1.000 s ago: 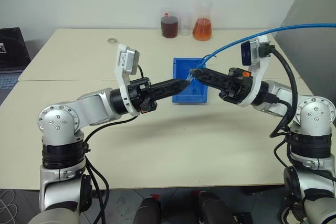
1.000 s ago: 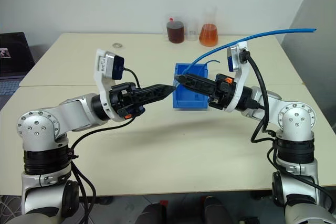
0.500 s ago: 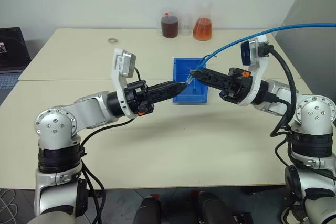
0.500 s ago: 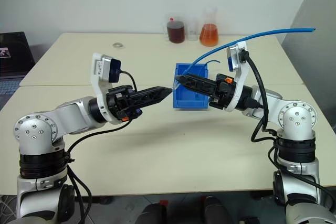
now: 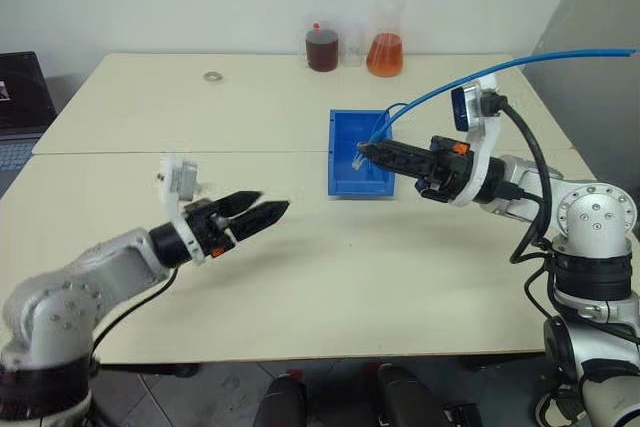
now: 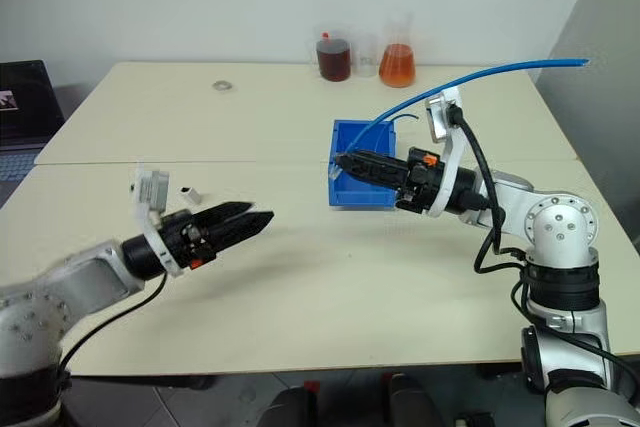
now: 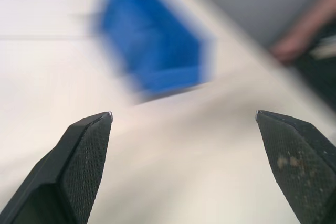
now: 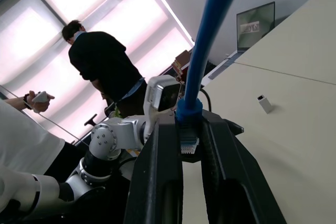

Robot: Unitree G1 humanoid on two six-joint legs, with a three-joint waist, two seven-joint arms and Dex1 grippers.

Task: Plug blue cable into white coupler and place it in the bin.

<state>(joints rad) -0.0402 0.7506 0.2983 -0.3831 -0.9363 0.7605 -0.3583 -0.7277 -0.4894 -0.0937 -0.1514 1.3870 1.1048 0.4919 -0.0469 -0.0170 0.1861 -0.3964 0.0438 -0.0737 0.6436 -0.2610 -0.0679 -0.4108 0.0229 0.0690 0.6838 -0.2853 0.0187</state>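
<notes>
Beige tabletop fills the frame. At lower left, the left gripper [image 5: 262, 209] hovers with fingers spread wide, holding nothing. The white coupler [image 6: 187, 191] lies just above it. At centre sits the bin [image 5: 345, 162]. Right of it, the right gripper [image 5: 362, 150] pinches the blue cable [image 5: 470, 75].

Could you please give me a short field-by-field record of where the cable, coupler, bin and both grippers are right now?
left gripper: fingers open, empty, above bare table, short of the bin
right gripper: fingers shut on the blue cable's plug end, over the bin
blue cable: arcs up and away to the robot's right
white coupler: lying loose on the table, apart from both grippers
bin: mid-table, no coupler inside
plugging: not yet done
flasks: far table edge
</notes>
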